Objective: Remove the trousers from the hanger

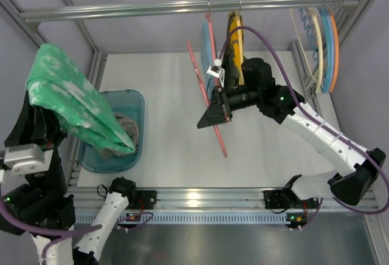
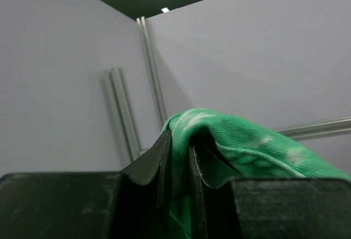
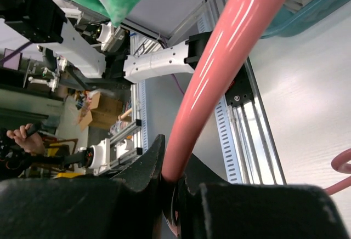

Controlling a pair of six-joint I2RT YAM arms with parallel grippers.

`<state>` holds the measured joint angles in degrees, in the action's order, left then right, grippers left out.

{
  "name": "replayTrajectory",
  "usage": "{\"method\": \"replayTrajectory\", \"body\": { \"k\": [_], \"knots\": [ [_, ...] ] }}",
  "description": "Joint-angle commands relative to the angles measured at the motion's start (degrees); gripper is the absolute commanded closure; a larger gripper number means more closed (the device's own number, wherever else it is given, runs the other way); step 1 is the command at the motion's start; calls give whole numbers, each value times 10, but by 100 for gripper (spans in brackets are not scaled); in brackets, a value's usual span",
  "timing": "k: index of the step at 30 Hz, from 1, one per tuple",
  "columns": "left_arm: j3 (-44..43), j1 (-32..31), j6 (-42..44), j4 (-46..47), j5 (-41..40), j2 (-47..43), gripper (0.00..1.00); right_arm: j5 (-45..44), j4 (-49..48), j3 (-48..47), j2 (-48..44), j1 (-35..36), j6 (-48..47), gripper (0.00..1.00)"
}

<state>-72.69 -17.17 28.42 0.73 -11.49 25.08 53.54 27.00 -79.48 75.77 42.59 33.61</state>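
Since the trousers (image 1: 73, 104), clamped in the left claw (image 2: 180, 143) at frame left, hang clear of the hanger (image 1: 220, 140) pinched in the right claw (image 1: 214, 114) mid-frame, lower over the bin (image 1: 138, 104), then release.

green white-mottled trousers (image 1: 73, 104), salmon-pink hanger (image 1: 209, 110), teal bin (image 1: 137, 104)

So there's a teal plastic bin (image 1: 135, 99) on the left of the white counter (image 1: 170, 89), with some grey cloth (image 1: 126, 129) bunched inside. A metal rail (image 1: 121, 8) runs along the far side. A light blue garment (image 1: 206, 45) and a yellow-and-black one (image 1: 235, 37) hang off it, plus a bunch of spare hangers (image 1: 322, 40) at far right.
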Motion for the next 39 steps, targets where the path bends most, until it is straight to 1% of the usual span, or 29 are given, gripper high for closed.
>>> {"method": "replayTrajectory", "body": {
  "k": [1,2,4,6,7,10,11,13,14,16,18,19,20,21,23,24,25,27,28,29,30,32,33,34,35,36,37,38,39],
  "knots": [
    [27,50,-7,8,-9,-56,100,13,5,-24,-30,7,-53,100],
    [45,76,-5,0,-11,-82,100,10,18,-25,-32,7,-59,100],
    [62,109,20,-21,-13,-121,100,3,36,-28,-35,12,-85,100],
    [81,130,39,-34,-17,-143,100,-1,55,-29,-40,14,-101,100],
    [84,145,43,-58,-16,-164,100,-4,62,-29,-42,15,-106,100],
    [90,161,55,-103,-18,-197,100,-9,88,-28,-52,21,-125,100],
    [91,165,59,-137,-22,-202,100,-9,94,-29,-55,23,-134,100],
    [108,167,87,-162,-27,-213,100,-12,109,-29,-57,27,-144,100],
    [117,167,99,-189,-29,-212,100,-12,113,-30,-59,27,-152,100],
    [153,187,115,-198,-31,-216,100,-15,120,-30,-60,29,-159,100],
    [184,187,129,-197,-35,-213,100,-15,122,-30,-59,30,-162,100],
    [221,187,131,-196,-36,-202,100,-15,123,-30,-59,30,-163,100],
    [240,187,136,-190,-39,-191,100,-15,123,-34,-59,29,-162,100],
    [260,187,142,-168,-47,-175,100,-15,123,-36,-57,29,-161,100],
    [314,187,151,-135,-52,-107,100,-12,125,-43,-56,30,-157,100],
    [329,187,150,-87,-62,-78,100,-12,125,-45,-55,30,-156,100],
    [358,187,148,-63,-75,-18,100,-12,127,-49,-55,31,-156,100],
    [373,187,143,-21,-68,44,100,-13,136,-59,-55,31,-162,100],
    [380,187,137,20,-50,98,96,-15,139,-60,-55,31,-166,100],
    [383,188,126,29,-36,124,85,-15,142,-61,-57,31,-170,100],
    [381,188,115,36,-26,172,78,-17,144,-62,-57,31,-172,100],
    [374,188,102,31,-14,223,64,-16,147,-65,-59,31,-175,100],
    [353,188,81,17,-15,268,47,-16,149,-66,-60,31,-175,100],
    [340,188,67,-2,-17,288,39,-16,151,-67,-60,31,-176,100],
    [327,188,43,-40,-19,303,33,-16,152,-71,-61,31,-182,100],
    [310,188,31,-57,-15,310,13,-17,155,-71,-62,31,-182,100],
    [303,188,21,-68,-10,307,9,-15,156,-71,-62,31,-184,100],
    [297,188,8,-94,23,298,3,-14,156,-70,-63,31,-185,100],
    [278,188,7,-111,44,271,2,-12,155,-69,-62,31,-185,100]
  ]
}}
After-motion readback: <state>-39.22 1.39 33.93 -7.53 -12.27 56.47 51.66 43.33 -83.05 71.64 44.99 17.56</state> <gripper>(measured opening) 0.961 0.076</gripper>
